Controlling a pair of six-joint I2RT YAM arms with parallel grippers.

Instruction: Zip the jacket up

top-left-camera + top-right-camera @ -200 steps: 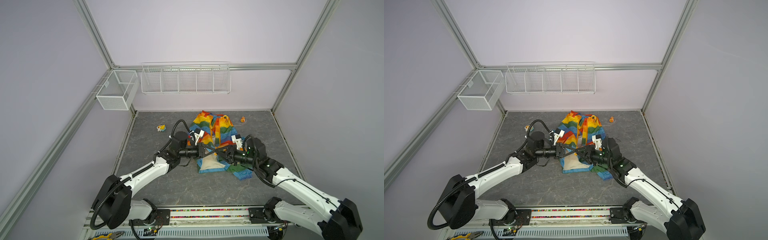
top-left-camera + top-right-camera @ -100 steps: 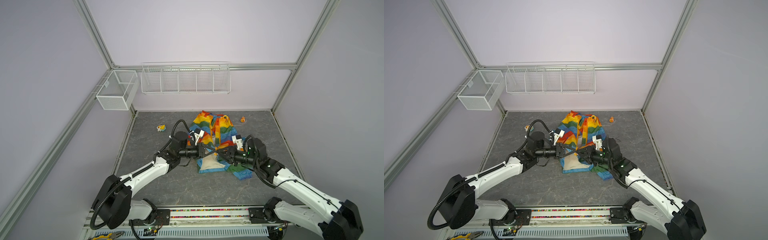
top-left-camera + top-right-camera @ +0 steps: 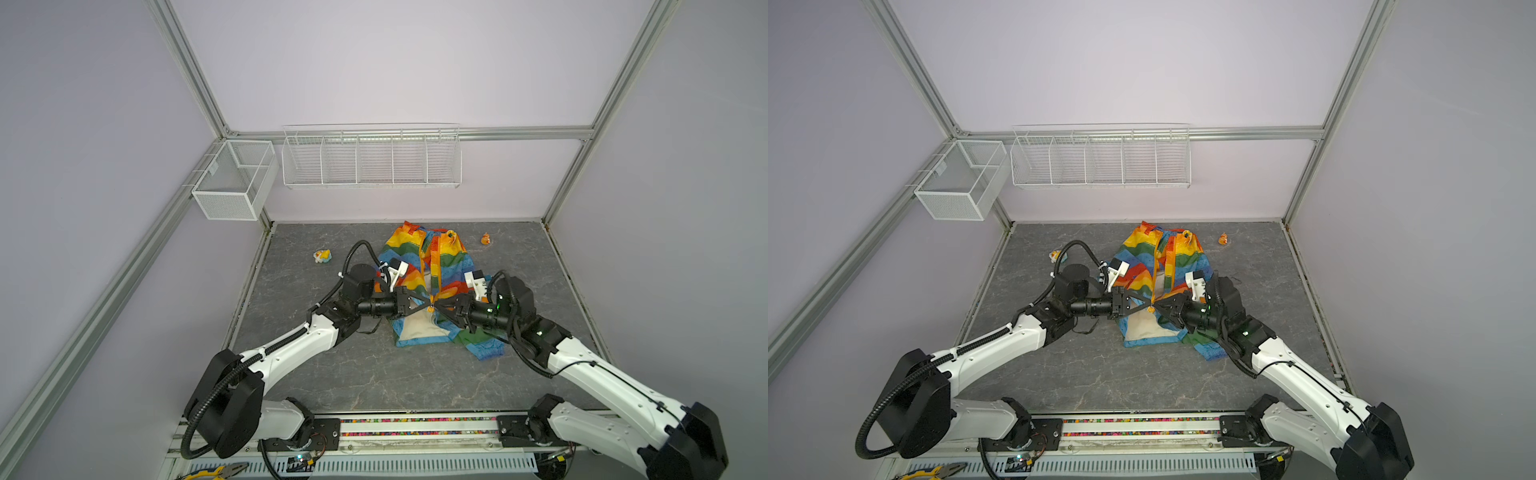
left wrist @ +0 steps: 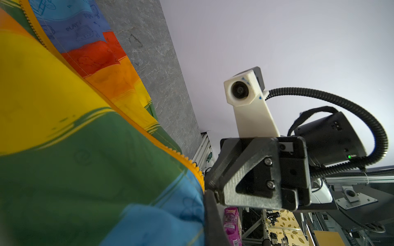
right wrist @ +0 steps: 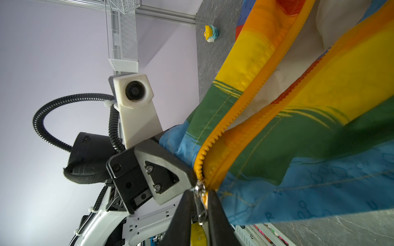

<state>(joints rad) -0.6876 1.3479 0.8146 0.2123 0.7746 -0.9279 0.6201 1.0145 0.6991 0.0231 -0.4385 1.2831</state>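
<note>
The thin, creased rainbow jacket (image 3: 446, 257) lies mid-table (image 3: 332, 374), toward the back of the grey marbled top. Its toothed orange zipper (image 5: 215, 136) is parted. The left gripper (image 3: 424, 306) pinches the blue hem. The right gripper (image 5: 199, 197)'s black fingers flank the metal pull (image 5: 200, 209), but I cannot tell whether they are clamped on it.

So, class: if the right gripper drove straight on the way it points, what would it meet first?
The right gripper would first meet the metal zipper pull of the rainbow-striped rain jacket, between its fingers; right behind, probably the left gripper.

Rainbow-striped jacket (image 3: 451, 262), front unzipped, pale lining showing
</note>
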